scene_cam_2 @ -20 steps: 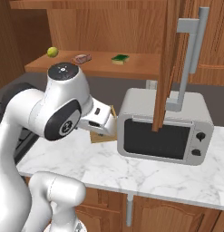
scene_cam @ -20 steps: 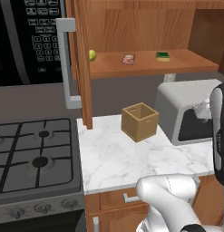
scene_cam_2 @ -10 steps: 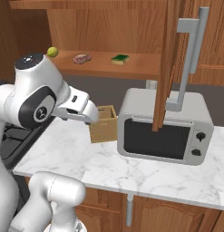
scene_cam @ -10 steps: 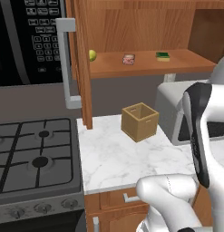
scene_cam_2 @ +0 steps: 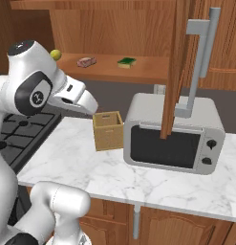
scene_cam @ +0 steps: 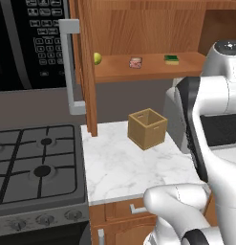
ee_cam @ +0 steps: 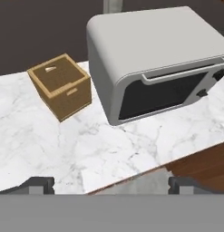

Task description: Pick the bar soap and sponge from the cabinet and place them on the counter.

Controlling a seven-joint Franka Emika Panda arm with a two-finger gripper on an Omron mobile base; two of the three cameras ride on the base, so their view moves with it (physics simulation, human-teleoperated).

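The bar soap (scene_cam: 135,62) lies on the shelf of the open cabinet (scene_cam: 148,28), roughly mid-shelf, with the sponge (scene_cam: 171,59) well apart at its 3 o'clock and a yellow-green fruit (scene_cam: 97,58) at its 9 o'clock near the door edge. In the right base view the same row reads fruit (scene_cam_2: 55,54), bar soap (scene_cam_2: 86,61), sponge (scene_cam_2: 126,61). Neither piece has been touched; both are still to be brought down.

Below the shelf, the counter (scene_cam: 124,167) carries a wooden box (scene_cam: 147,128) and, just beside it at 3 o'clock, a grey microwave (scene_cam_2: 174,132); bare marble lies in front of both.

Over the last second the arm has swung: its big elbow joint, which sat low in front of the box, has risen and pulled back toward the stove side, and the forearm now slopes down at about 4 o'clock. The gripper (ee_cam: 111,183) looks down on box (ee_cam: 62,84) and microwave (ee_cam: 154,59), its two fingertips (ee_cam: 38,184) set far apart, holding nothing. This reads as an early repositioning: the hand is well below the shelf and must lift and turn toward the soap before any grasp.
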